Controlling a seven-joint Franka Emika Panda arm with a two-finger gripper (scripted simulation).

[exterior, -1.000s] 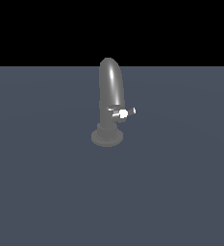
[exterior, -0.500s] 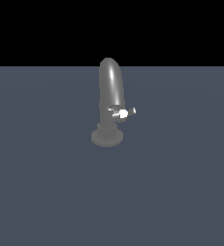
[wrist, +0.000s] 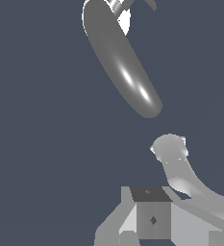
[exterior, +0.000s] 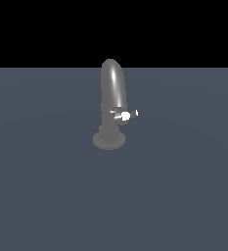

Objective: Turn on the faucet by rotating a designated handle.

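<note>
faucet standing upright on the counter, its round stepped base sitting flat, spout column rising and curving over at the top. handle sticking out sideways from the faucet's lower body, just above the base, bright tip pointing toward the exterior view's right. lever lying roughly level, so it is probably not turned yet

no arm showing in the exterior view, nothing touching the faucet there. wrist view looking along the glossy spout, so the camera is likely hanging above the faucet, clear of it. claw only partly showing in the wrist view as grey blocky parts at the frame edge, a curved grey link beside it; fingertips are cut off, so cannot tell whether they are apart or together. nothing visibly held

judging: approach step, claw needing to come down beside the faucet's lower body to reach the handle tip. risk: bumping the spout column on the way, lever being small
</note>
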